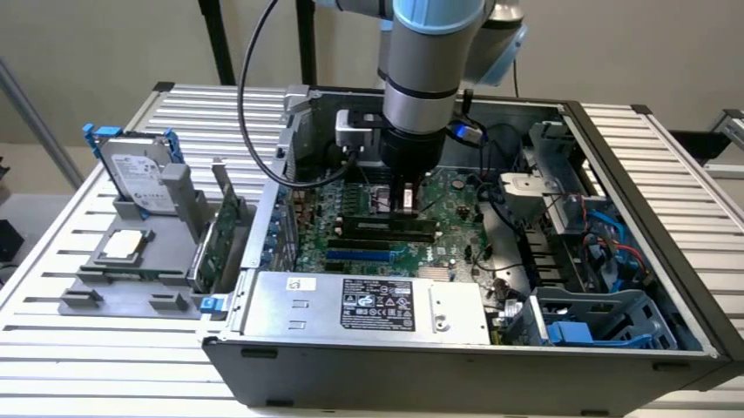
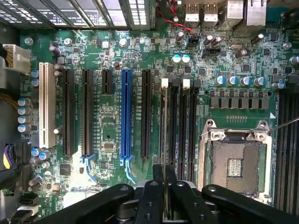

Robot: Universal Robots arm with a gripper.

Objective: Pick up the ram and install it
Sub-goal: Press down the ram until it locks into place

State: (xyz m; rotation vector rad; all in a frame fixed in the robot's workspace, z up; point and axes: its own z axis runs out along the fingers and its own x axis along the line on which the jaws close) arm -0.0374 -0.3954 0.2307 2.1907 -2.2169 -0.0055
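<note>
In pincer (image 2: 164, 186), ram (image 2: 163, 126) along slots (image 2: 180, 126)

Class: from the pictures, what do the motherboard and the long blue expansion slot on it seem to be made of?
Flat green motherboard: apparently laminated circuit board with a glossy green coating, judging by its fine copper-coloured traces and soldered parts. Long blue expansion slot: probably moulded plastic, given its uniform colour and dull sheen.

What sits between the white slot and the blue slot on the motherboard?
Three black slots, two long and one short, separate the white slot and blue slot in the wrist view.

Gripper (image 1: 407, 202) low over the motherboard (image 1: 384, 228) (inside open case (image 1: 605, 157))
</note>
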